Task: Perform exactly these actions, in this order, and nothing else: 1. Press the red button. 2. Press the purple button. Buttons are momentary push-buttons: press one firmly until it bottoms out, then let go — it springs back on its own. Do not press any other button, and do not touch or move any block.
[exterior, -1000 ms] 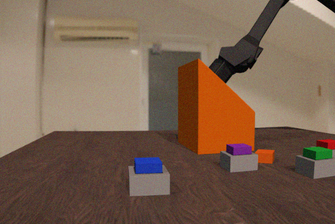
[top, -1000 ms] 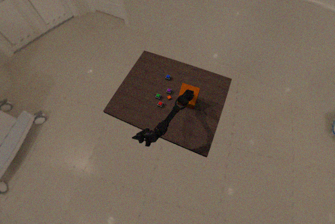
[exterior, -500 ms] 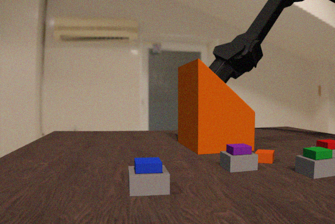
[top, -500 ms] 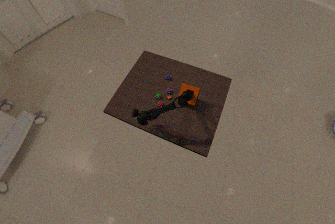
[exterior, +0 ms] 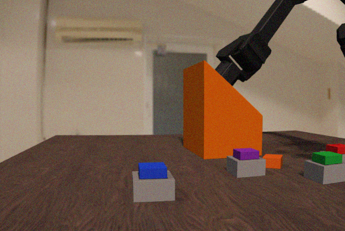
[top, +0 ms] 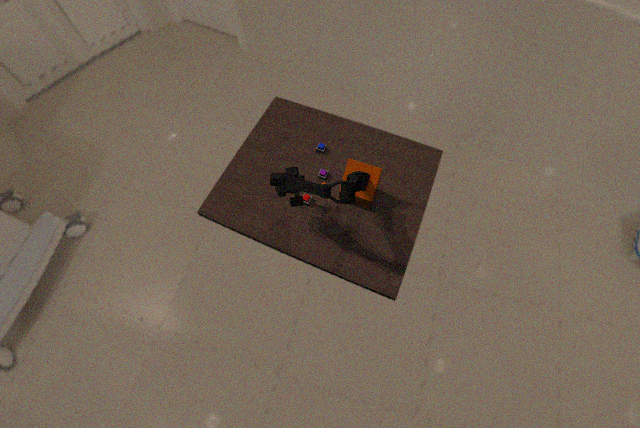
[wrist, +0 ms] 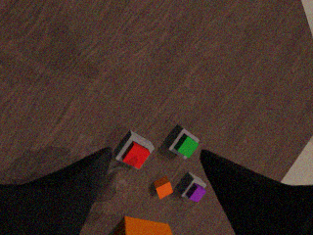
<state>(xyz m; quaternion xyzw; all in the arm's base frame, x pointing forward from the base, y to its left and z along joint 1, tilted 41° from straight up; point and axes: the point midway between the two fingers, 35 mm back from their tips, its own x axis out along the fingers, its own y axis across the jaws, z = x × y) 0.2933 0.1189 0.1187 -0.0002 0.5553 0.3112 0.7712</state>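
Where the top view takes in the whole room, a pale beige floor (top: 465, 77) is seen to fill most of it, with white cabinetry (top: 62, 15) along the far left corner and a white wheeled cart (top: 25, 258) at the left edge. In the exterior view a wall-mounted air conditioner (exterior: 97, 32) and a grey door (exterior: 168, 92) are shown behind the work area.

A dark brown wood-grain table top (top: 248, 196) is laid in the middle of the floor, and a soft shadow of the arm is cast across its near right part. An orange wedge-shaped block (exterior: 220, 116) is stood near the middle of the surface, with the black arm (exterior: 267, 30) passing behind it.

The gripper (wrist: 154, 162) is held above the table, pointing down, with its fingers spread wide and nothing between them.

Four grey-housed buttons are set on the wood. The red button (wrist: 136, 155) is seen between the finger tips in the wrist view, just inside the left one, with the green button (wrist: 187, 146) beside it. The purple button (wrist: 197, 193) sits nearer the wedge, close to the right finger, and a small orange block (wrist: 163, 188) lies just beside it. The blue button (exterior: 152, 170) is placed well apart from the others.
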